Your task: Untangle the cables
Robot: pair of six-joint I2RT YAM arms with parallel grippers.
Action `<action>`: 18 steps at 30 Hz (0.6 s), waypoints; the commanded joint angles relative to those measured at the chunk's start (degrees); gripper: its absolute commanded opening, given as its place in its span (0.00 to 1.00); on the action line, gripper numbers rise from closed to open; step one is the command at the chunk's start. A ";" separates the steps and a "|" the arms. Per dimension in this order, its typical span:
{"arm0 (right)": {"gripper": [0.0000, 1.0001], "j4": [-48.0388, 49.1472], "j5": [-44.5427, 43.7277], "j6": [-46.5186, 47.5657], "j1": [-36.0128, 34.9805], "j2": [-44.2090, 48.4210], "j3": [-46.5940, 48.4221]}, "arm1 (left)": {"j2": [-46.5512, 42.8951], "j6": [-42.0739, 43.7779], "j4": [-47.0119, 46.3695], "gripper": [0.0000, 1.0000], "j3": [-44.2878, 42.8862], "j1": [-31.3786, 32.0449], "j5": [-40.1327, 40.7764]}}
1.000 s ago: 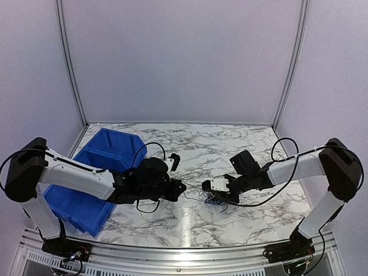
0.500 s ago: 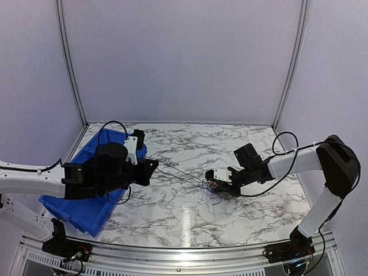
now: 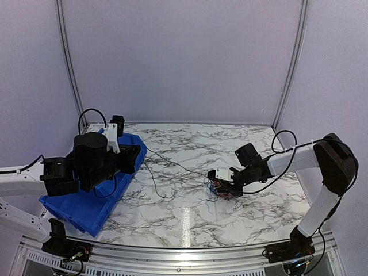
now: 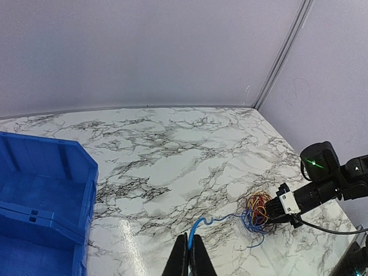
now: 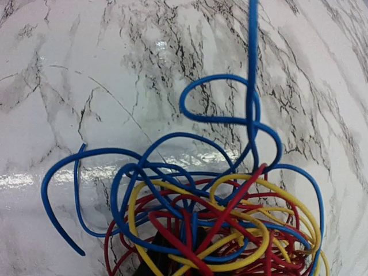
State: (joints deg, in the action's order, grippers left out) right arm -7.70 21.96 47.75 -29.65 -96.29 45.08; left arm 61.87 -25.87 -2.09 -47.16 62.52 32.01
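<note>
The cables form a small tangle (image 3: 217, 186) of blue, red and yellow wires on the marble table, seen too in the left wrist view (image 4: 259, 210) and filling the right wrist view (image 5: 218, 224). My left gripper (image 3: 140, 156) is over the blue bin's right edge. It is shut (image 4: 190, 253) on one blue wire (image 4: 210, 223), which runs across the table (image 3: 178, 165) to the tangle. My right gripper (image 3: 223, 183) sits at the tangle's right side (image 4: 287, 204). Its dark fingers (image 5: 167, 253) are mostly hidden behind the wires and appear slightly open at the bundle.
A blue plastic bin (image 3: 86, 195) stands at the table's left edge, also in the left wrist view (image 4: 40, 190). The marble table (image 3: 190, 144) is bounded by purple-grey walls at back and sides. A thin loop (image 3: 153, 185) hangs below the left gripper.
My left arm has pulled back left and upward from beside the tangle to the bin, drawing one wire out across the table. The right gripper and tangle stayed nearly in place.
</note>
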 commanded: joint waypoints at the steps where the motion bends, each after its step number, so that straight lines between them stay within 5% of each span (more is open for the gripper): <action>1: 0.23 -6.60 -2.25 -2.21 0.69 1.22 2.31 | 2.54 -0.21 0.86 0.00 0.13 -0.28 0.09; 8: 0.62 -14.65 -1.98 -1.05 -0.60 11.35 8.49 | 5.64 -3.24 -3.73 0.00 4.30 -0.27 -2.85; 18: 0.68 -8.66 -2.08 -4.29 -6.64 1.20 14.88 | 7.69 -4.14 -6.19 0.00 5.85 -0.30 -3.97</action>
State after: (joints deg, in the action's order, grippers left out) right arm -18.22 20.29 45.82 -34.85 -88.66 57.71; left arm 69.14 -29.21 -5.41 -41.69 62.52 28.93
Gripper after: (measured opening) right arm 0.663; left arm 0.015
